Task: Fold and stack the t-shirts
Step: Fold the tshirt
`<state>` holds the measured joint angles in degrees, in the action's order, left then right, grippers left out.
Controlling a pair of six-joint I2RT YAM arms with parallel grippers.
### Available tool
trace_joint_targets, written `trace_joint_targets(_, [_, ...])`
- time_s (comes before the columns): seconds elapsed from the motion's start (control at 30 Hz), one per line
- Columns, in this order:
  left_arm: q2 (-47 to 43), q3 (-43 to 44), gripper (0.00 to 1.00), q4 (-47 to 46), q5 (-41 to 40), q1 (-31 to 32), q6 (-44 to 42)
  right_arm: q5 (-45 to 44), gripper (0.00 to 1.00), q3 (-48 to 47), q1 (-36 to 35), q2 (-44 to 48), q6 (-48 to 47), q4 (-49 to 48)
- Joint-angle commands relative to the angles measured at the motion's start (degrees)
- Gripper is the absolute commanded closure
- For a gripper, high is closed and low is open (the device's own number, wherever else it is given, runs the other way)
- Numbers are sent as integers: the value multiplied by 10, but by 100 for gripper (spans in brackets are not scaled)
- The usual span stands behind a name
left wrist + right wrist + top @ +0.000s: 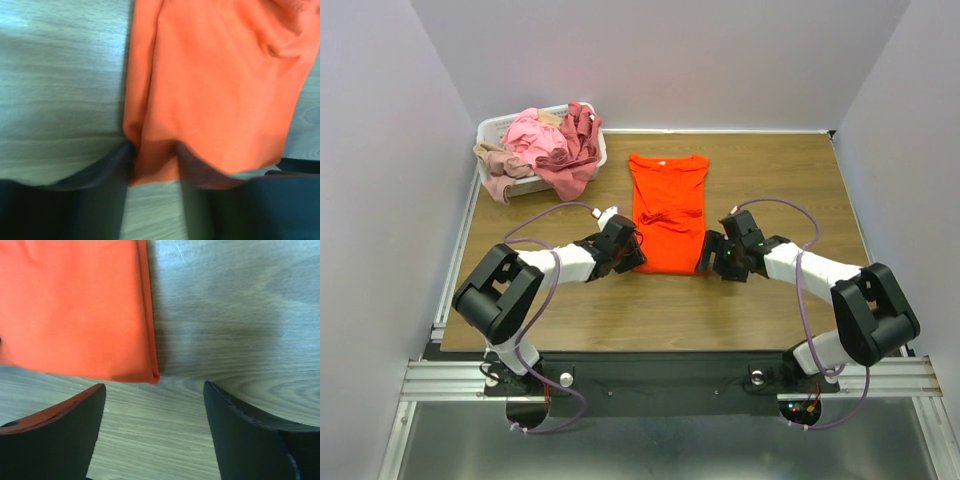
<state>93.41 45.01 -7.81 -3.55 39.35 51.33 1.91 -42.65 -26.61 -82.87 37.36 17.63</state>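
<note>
Because fold needs both near corners lifted, I see left gripper (152, 167) pinching orange t-shirt (220, 85) near-left corner; right gripper (155, 390) wide, empty, at near-right corner.

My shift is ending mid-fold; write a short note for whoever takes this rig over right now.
Left gripper: the orange t-shirt's near-left corner sits between its fingers; firm grip unclear.
Right gripper: open, low over the table beside the near-right corner, holding nothing.
Orange t-shirt: flat mid-table, sides already folded in.
In the white basket, back left: pink shirt, maroon shirt, beige shirt, heaped unfolded.
Left to do: finish this fold, fold the others, stack all.
</note>
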Motion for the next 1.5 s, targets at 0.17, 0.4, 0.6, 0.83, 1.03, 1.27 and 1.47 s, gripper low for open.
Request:
trace_joint_targets(0.17, [3,-46,80,8,11,0,20,4,24,13,2,-7,39,-39])
trace_joint_targets(0.4, [-3,-76,79,8,16,1,25,31,39,17,2,-25,51,-65])
trace_joint_targets(0.6, [-5,-86,79,7,19,2,25,78,58,39,2,-26,65,-85])
trace_joint_targets(0.83, [-34,-100,100,6,32,27,33,104,100,67,2,9,65,-88])
trace_joint_targets(1.03, [-142,-107,100,67,-3,128,63,155,100,115,2,154,47,-57])
trace_joint_targets(1.27, [-302,-139,100,113,-17,181,126,154,100,127,2,362,58,85])
trace_joint_targets(1.47, [-352,-123,100,125,-26,194,123,154,100,65,2,378,54,98])
